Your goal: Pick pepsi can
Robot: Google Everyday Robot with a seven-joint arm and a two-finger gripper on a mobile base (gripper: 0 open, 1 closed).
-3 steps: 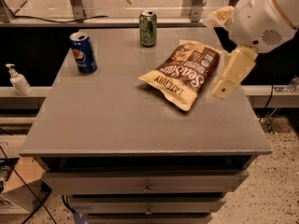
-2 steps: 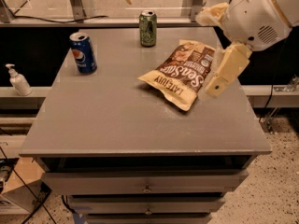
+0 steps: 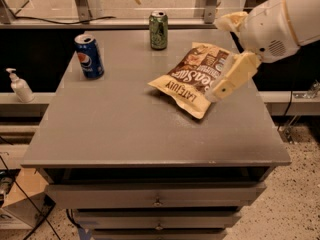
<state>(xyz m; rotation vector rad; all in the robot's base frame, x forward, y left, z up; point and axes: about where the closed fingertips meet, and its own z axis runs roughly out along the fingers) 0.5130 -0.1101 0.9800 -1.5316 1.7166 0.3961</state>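
The pepsi can [image 3: 89, 56] is blue with a round red-white-blue logo and a silver top. It stands upright at the back left of the grey table [image 3: 125, 129]. My gripper [image 3: 218, 93] hangs from the white arm [image 3: 280, 24] at the right side of the table, over the right end of a brown chip bag [image 3: 192, 78]. The gripper is far to the right of the can and holds nothing that I can see.
A green can [image 3: 158, 30] stands upright at the table's back edge, right of the pepsi can. The chip bag lies flat at centre right. A white pump bottle [image 3: 20, 85] sits on a lower shelf to the left. Drawers are below the tabletop.
The arm and gripper have moved slightly left, further over the chip bag. The cans and the bag have not moved.
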